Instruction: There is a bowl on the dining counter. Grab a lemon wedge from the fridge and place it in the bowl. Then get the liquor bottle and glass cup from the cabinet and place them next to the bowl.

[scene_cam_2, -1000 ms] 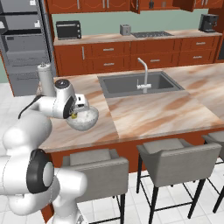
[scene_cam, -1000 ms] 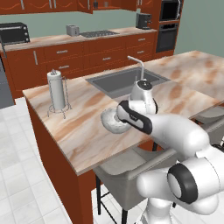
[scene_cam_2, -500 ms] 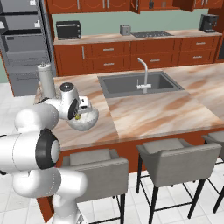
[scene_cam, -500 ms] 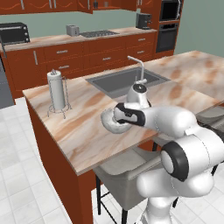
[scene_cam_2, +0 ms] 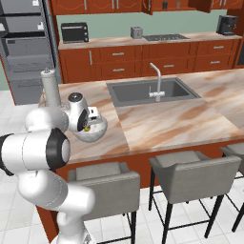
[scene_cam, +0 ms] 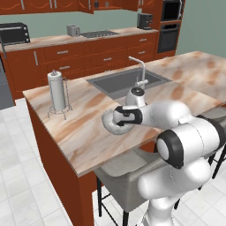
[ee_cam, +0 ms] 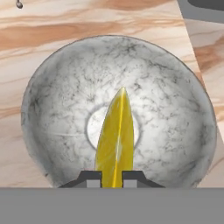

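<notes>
Over the bowl: the gripper (ee_cam: 112, 177) hangs above the marbled bowl (ee_cam: 52, 105) on the dining counter (scene_cam: 84, 132) — jaws narrow, pinching the lemon wedge (ee_cam: 114, 140) between them.
Wedge position: yellow tip points at the bowl's pale centre; it sits inside the rim, not yet let go.
Done so far: wedge fetched and brought to the bowl, by the look of it.
Left to do: release the wedge — then bring the liquor bottle and glass cup from the cabinet and set them beside the bowl.
Nearby: paper towel holder (scene_cam: 58, 92) and sink (scene_cam_2: 151, 90), both well apart from the bowl.
</notes>
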